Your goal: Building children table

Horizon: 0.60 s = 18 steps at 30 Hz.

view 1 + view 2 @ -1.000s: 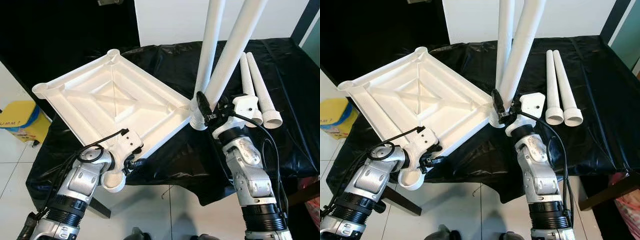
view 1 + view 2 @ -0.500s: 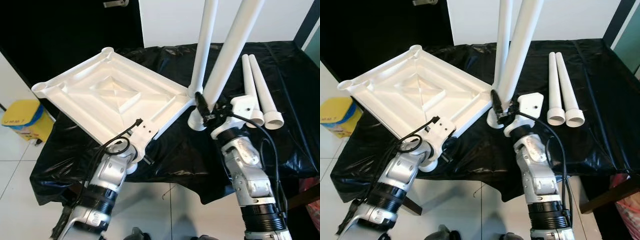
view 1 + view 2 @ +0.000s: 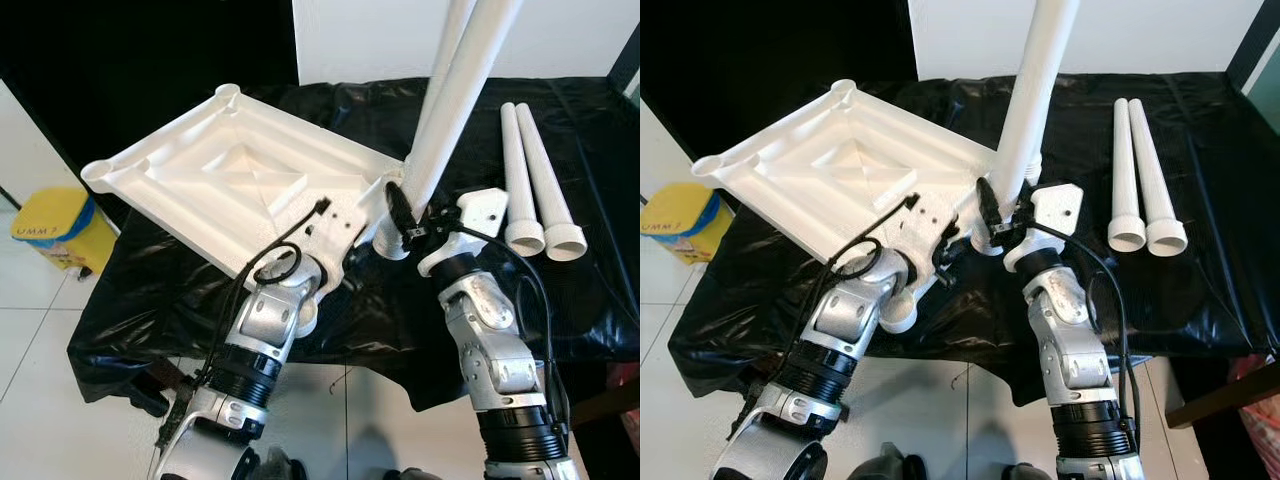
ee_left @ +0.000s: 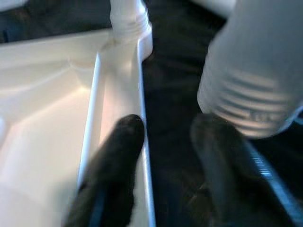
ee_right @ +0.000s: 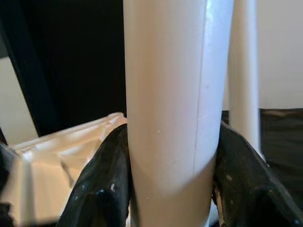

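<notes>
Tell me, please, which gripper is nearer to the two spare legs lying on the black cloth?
Right. The right gripper, clamped on an upright leg, sits just beside the spare legs; the left gripper straddles the tabletop rim, farther off.

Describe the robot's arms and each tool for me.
Both arms are silver metal in rounded segments with ribbed black collars and loose black cables. The left tool and right tool each have two long black fingers on a white wrist block.

Smooth white plastic tabletop (image 3: 240,180) and legs (image 3: 535,180) lie on a glossy, crinkled black plastic sheet (image 3: 590,300).
</notes>
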### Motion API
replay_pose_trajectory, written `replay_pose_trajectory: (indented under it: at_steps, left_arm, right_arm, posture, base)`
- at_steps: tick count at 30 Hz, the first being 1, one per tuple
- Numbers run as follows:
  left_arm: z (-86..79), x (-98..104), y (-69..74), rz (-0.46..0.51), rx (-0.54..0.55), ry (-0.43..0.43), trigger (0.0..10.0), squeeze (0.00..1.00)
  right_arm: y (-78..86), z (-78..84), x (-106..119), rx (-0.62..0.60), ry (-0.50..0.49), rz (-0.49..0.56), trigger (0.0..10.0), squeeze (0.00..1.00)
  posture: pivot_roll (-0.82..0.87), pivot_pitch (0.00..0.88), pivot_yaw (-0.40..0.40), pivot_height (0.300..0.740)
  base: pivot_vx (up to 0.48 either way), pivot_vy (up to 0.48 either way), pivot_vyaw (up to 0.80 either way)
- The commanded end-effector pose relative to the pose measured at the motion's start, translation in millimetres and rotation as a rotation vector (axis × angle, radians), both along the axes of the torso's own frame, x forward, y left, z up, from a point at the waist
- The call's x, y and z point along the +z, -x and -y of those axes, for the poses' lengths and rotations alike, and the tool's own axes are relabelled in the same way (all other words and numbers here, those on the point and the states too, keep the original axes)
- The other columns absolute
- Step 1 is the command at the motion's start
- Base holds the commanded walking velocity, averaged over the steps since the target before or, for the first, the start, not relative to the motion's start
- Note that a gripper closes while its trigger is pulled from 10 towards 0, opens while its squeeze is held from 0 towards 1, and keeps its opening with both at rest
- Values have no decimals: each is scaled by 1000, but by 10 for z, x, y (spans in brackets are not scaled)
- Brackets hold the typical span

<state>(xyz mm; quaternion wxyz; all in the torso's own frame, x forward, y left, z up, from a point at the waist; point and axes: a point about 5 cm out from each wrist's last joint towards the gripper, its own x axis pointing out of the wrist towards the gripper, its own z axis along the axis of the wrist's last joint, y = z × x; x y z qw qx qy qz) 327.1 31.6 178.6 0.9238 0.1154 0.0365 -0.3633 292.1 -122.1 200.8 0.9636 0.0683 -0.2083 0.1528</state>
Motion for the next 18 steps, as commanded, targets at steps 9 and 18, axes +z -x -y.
replay_pose_trajectory:
  at_steps: [9,18]
  left_arm:
    - [-394,91,-31,72,10,-40,10000,0]
    - [-1198,11,22,105,52,-319,10000,0]
  right_arm:
    - [24,-67,-48,18,-6,-16,10000,0]
    - [41,-36,-91,2,-6,-32,10000,0]
  posture:
    - [-28,43,57,740]
    - [-13,61,52,740]
  base:
    - [0,0,0]
    - [0,0,0]
